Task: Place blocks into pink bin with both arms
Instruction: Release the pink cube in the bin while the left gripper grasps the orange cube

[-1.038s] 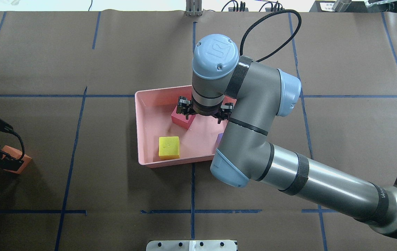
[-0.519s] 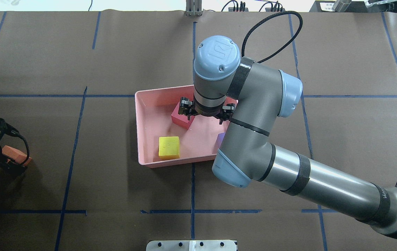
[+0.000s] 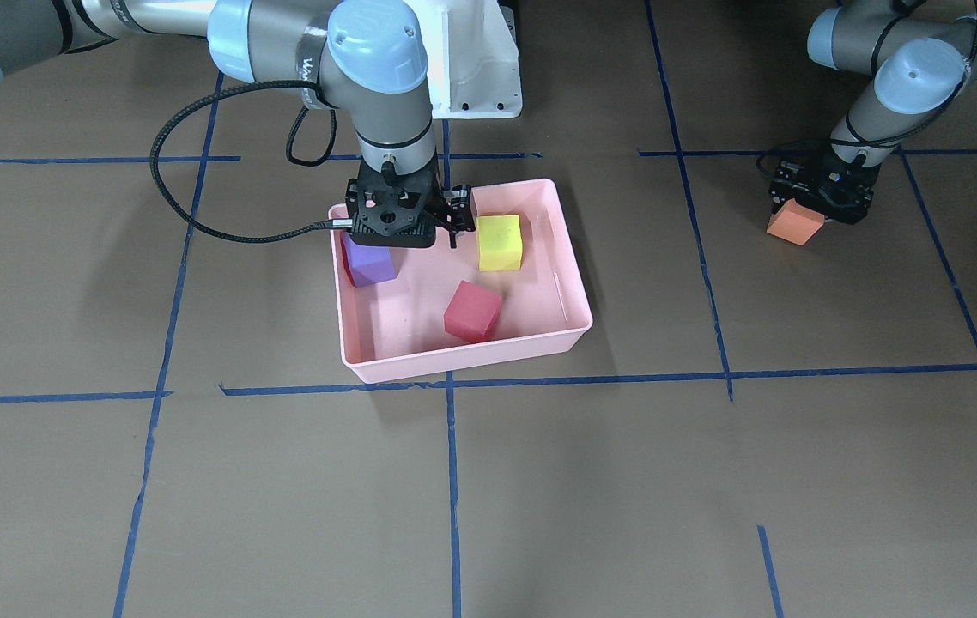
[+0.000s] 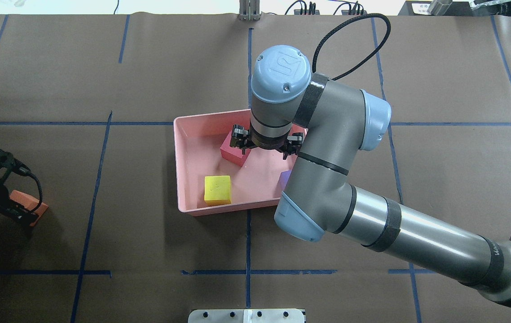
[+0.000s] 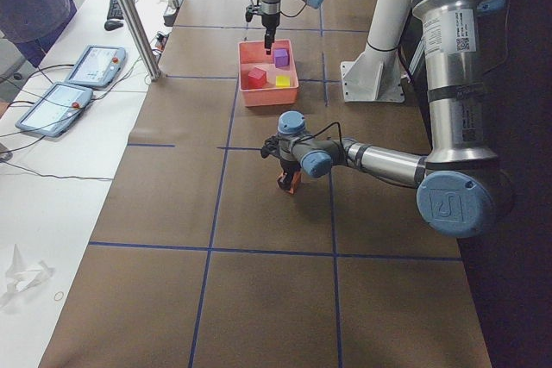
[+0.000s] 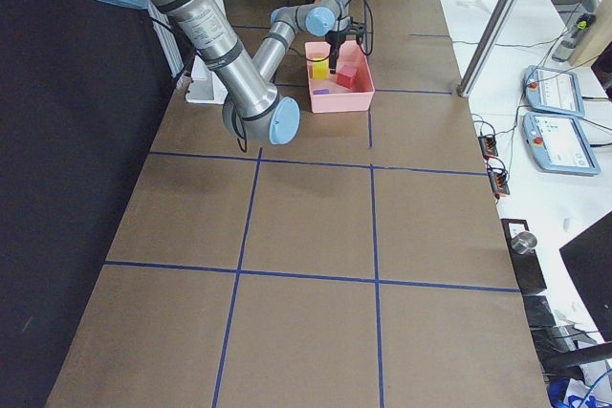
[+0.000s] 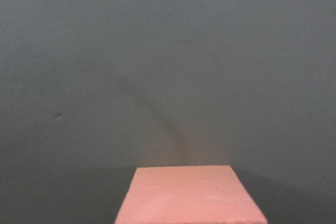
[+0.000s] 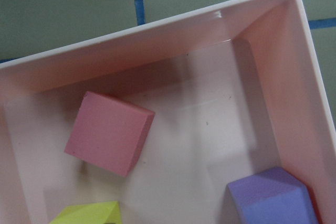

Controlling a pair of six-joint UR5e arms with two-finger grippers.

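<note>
The pink bin [image 3: 463, 365] sits mid-table and holds the purple block [image 3: 368, 262], the red block [image 3: 471, 311] and the yellow-green block [image 3: 499, 242]. My right gripper [image 3: 407, 225] hangs open and empty over the bin's far right part. The right wrist view looks down on the bin wall [image 8: 157, 24], the red block [image 8: 107, 132], the purple block [image 8: 273, 203] and the yellow-green block [image 8: 86, 214]. My left gripper [image 3: 815, 206] is shut on the orange block [image 3: 793, 225] far left of the bin, low over the table. The orange block also shows in the left wrist view [image 7: 189, 195].
The brown table cover is marked with blue tape lines. The white pedestal base [image 3: 476, 60] stands on the near side of the bin. A metal plate [image 4: 246, 315] lies at the table's near edge. Operators' tablets [image 5: 95, 66] lie on a side bench.
My left gripper has come down and closed on the orange block. My right arm has hardly moved, with the jaws still open.
</note>
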